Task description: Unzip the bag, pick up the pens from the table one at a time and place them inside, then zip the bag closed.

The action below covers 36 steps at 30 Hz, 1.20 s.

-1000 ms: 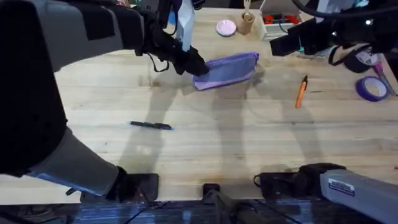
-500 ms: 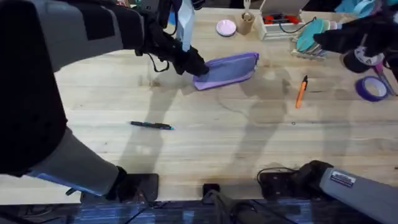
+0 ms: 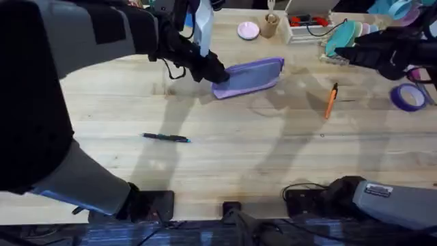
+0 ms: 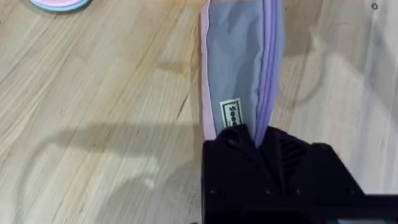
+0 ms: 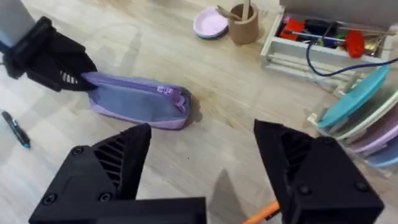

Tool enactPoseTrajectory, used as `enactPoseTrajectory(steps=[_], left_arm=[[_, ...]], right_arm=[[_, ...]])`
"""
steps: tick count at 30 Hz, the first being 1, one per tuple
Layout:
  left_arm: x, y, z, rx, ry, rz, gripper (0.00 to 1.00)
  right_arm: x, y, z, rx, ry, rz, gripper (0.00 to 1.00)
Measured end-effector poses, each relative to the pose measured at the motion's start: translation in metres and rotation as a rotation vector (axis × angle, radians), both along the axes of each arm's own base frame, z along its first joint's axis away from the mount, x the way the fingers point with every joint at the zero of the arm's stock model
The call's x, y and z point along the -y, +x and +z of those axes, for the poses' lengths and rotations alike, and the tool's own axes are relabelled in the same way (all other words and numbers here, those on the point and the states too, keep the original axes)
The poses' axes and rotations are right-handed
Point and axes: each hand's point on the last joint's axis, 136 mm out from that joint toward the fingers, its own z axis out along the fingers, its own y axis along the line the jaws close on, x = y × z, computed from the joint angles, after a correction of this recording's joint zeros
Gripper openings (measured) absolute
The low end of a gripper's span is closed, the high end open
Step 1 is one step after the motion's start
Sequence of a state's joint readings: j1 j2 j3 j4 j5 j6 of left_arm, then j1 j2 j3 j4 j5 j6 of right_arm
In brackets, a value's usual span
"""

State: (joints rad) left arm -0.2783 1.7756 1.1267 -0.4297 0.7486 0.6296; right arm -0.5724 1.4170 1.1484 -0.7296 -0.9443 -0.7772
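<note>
So I've got the left end effector (image 4: 258, 146) clamped down on one end of the bag (image 3: 250, 76), pinching the fabric right past the little label. That's my anchor. The bag sits toward the far middle of the tabletop (image 3: 232, 164), lying on its side with the zipper pull (image 5: 165, 91) at the opposite end from my grip, looks fully zipped to me.

The right end effector (image 5: 202, 168) is wide open and holding nothing, hovering off to the far right near the dish rack (image 5: 367, 118).

Step in hand, as I read it: bring the right one over to the pull tab and drag it toward the pinched end. To do it well I'd come in low along the bag's length, nip just the tab and not the fabric, and pull straight along the zipper line so the left grip takes the tension instead of the bag sliding.

Room-wise it's decent. The open stretch between the bag and the orange pen (image 3: 331, 101) is free for the approach. The dark pen (image 3: 166, 138) is well apart on the near left. Stuff to dodge: the purple tape roll (image 3: 408, 97) at the right edge, and the pink dish (image 3: 248, 30) and cup (image 3: 270, 25) behind the bag.
</note>
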Motion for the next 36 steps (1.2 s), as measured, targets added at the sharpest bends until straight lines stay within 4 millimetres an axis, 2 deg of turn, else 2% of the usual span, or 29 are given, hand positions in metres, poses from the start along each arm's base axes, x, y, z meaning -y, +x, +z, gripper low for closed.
enactPoseTrajectory(steps=[8, 12, 24, 26, 33, 36], left_arm=[[0.0, 0.0, 0.0, 0.0, 0.0, 0.0, 0.044], [0.0, 0.0, 0.0, 0.0, 0.0, 0.0, 0.044], [0.0, 0.0, 0.0, 0.0, 0.0, 0.0, 0.044], [0.0, 0.0, 0.0, 0.001, 0.0, 0.0, 0.044], [0.0, 0.0, 0.0, 0.0, 0.0, 0.0, 0.044], [0.0, 0.0, 0.0, 0.0, 0.0, 0.0, 0.044]], right_arm=[[0.0, 0.0, 0.001, 0.011, -0.007, 0.01, 0.995], [0.007, 0.0, -0.008, -0.016, -0.062, -0.016, 0.995], [0.01, 0.0, -0.011, -0.021, -0.088, -0.019, 0.996], [-0.005, 0.003, -0.013, -0.017, -0.122, 0.036, 0.995], [-0.019, 0.004, -0.015, 0.022, -0.178, 0.118, 0.995], [-0.025, 0.007, -0.024, 0.02, -0.189, 0.162, 0.995]])
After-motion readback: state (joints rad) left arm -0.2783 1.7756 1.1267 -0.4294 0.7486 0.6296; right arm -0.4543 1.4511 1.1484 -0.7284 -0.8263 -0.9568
